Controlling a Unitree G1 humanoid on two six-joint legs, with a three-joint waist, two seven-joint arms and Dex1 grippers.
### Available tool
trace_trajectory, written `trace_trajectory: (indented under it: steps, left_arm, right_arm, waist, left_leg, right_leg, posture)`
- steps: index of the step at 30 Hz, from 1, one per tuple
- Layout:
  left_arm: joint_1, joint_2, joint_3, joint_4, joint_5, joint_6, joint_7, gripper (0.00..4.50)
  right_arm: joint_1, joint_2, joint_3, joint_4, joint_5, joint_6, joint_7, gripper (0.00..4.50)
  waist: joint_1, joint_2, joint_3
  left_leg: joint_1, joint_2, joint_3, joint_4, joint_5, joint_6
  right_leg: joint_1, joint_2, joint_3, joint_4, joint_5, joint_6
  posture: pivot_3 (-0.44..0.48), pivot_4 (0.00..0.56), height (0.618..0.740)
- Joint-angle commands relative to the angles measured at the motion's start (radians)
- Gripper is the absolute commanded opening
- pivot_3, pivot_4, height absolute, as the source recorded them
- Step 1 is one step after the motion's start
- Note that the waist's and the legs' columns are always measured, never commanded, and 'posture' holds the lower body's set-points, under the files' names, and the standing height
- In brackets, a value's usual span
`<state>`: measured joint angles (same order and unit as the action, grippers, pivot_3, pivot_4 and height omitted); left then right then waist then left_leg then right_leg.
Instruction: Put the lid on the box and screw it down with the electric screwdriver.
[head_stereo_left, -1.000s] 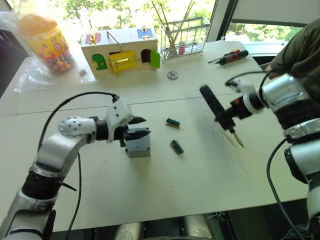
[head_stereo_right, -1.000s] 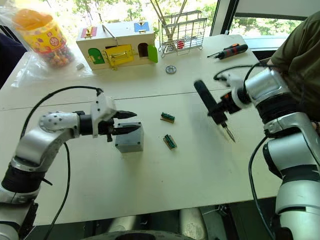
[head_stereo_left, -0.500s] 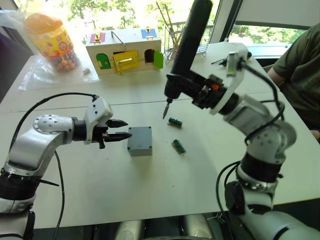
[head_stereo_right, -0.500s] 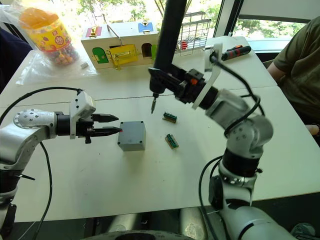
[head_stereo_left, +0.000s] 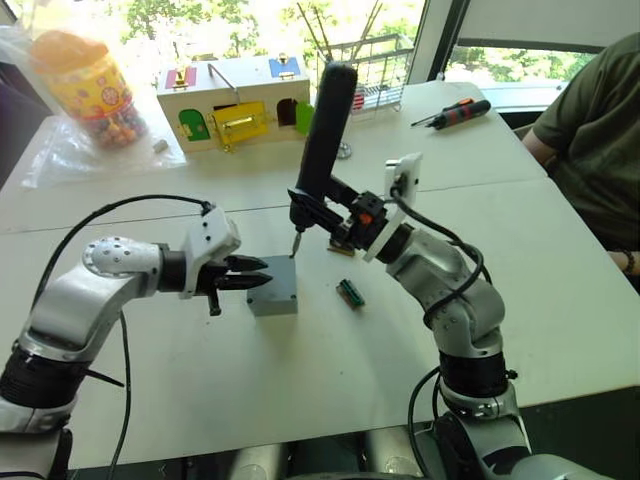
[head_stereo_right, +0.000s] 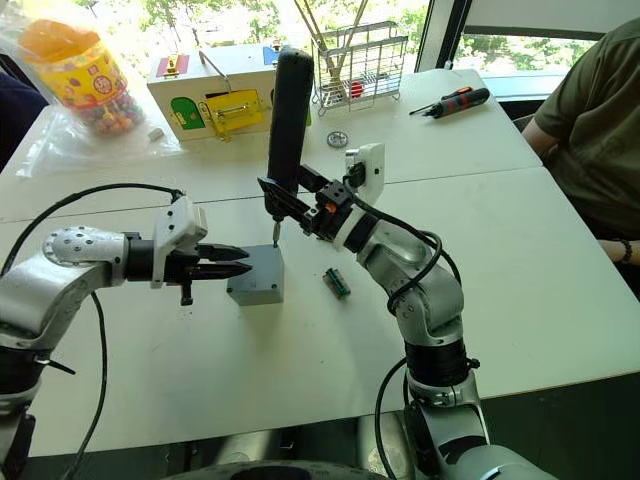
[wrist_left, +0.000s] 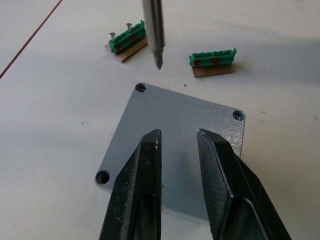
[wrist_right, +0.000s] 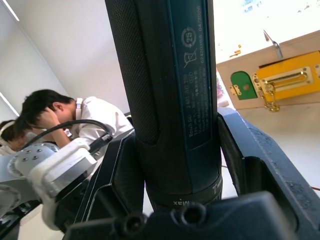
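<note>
The grey box (head_stereo_left: 272, 303) stands mid-table with the flat grey lid (wrist_left: 182, 112) lying on top, its corner screw holes showing. My left gripper (head_stereo_left: 255, 273) reaches in from the left, nearly shut, its fingers (wrist_left: 143, 172) low over the lid's left part with nothing between them. My right gripper (head_stereo_left: 312, 208) is shut on the electric screwdriver (head_stereo_left: 322, 125), a thick dark cylinder held nearly upright. Its thin bit (wrist_left: 154, 35) hangs just above the lid, close to a far corner hole (wrist_left: 141, 88).
Two green terminal blocks (wrist_left: 212, 59) (wrist_left: 127, 40) lie to the right of the box. At the back stand a wooden latch box (head_stereo_left: 240, 105), a candy jar (head_stereo_left: 85, 80), a wire rack (head_stereo_left: 375, 65) and a black-and-orange hand screwdriver (head_stereo_left: 460, 112). A person (head_stereo_left: 590, 120) sits at the right.
The right arm has brought the screwdriver up and left, so its bit now hangs over the box's far corner. The left gripper has moved right, from beside the box to over the lid's left part.
</note>
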<state>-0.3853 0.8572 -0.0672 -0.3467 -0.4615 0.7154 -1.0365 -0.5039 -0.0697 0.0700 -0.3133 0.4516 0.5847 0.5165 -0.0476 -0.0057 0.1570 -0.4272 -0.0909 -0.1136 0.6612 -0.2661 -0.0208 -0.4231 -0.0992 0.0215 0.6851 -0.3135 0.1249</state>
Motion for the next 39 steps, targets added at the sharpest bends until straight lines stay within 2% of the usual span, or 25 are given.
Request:
trace_trajectory:
  steps: [1,6,23,28,31,34,39]
  left_arm:
    - [0.006,0.002,-0.013,-0.011,0.018,-0.016,0.007,0.97]
    - [0.026,0.000,-0.053,0.014,0.070,-0.060,0.010,0.97]
    - [0.024,-0.012,-0.058,0.041,0.090,-0.085,0.016,0.97]
    - [0.031,-0.016,-0.065,0.049,0.100,-0.094,0.016,0.97]
    - [0.030,-0.019,-0.066,0.052,0.102,-0.093,0.018,0.97]
    - [0.034,-0.017,-0.064,0.050,0.100,-0.092,0.021,0.97]
    - [0.045,-0.017,-0.064,0.055,0.105,-0.099,0.025,0.97]
  right_arm:
    - [-0.013,0.011,0.015,-0.026,0.001,-0.067,0.003,1.86]
    - [-0.014,0.018,0.031,0.008,-0.015,-0.102,-0.003,1.86]
    - [0.015,0.008,0.092,0.108,-0.085,-0.194,0.009,1.86]
    - [0.031,-0.026,0.238,0.104,-0.124,-0.179,0.102,1.86]
    - [0.036,-0.024,0.257,0.142,-0.156,-0.188,0.093,1.86]
    - [0.058,-0.049,0.270,0.192,-0.193,-0.190,0.098,1.86]
    - [0.066,-0.040,0.229,0.220,-0.174,-0.168,0.086,1.86]
  waist:
    - [0.000,0.000,0.000]
    - [0.003,0.000,0.000]
    - [0.003,0.000,0.000]
    - [0.001,0.002,-0.004]
    - [-0.003,0.002,-0.006]
    - [-0.003,0.002,-0.008]
    - [-0.001,0.002,-0.014]
  left_leg:
    - [0.000,0.000,0.000,0.000,0.000,0.000]
    - [0.000,0.000,0.000,0.000,0.000,0.000]
    - [0.001,0.000,0.000,0.000,0.000,0.000]
    - [0.002,0.000,0.000,0.000,0.000,0.000]
    - [0.009,0.000,0.001,-0.003,0.000,0.000]
    - [0.023,0.001,0.001,-0.013,0.000,0.000]
    - [0.027,0.001,0.001,-0.014,-0.001,0.001]
  right_leg:
    - [0.000,0.000,0.000,0.000,0.000,0.000]
    - [0.000,0.000,0.000,0.000,0.000,0.000]
    - [0.002,0.000,0.000,0.000,0.000,0.000]
    - [0.002,0.000,0.000,0.000,0.000,0.000]
    - [0.006,0.001,0.001,0.000,0.000,0.000]
    - [0.017,0.000,0.002,-0.003,0.000,0.000]
    - [0.020,0.001,0.002,-0.003,0.000,0.000]
  posture:
    - [0.000,0.150,0.740]
    - [0.000,0.150,0.740]
    - [0.000,0.150,0.740]
    - [0.000,0.150,0.740]
    - [0.000,0.150,0.740]
    - [0.000,0.150,0.740]
    - [0.000,0.150,0.740]
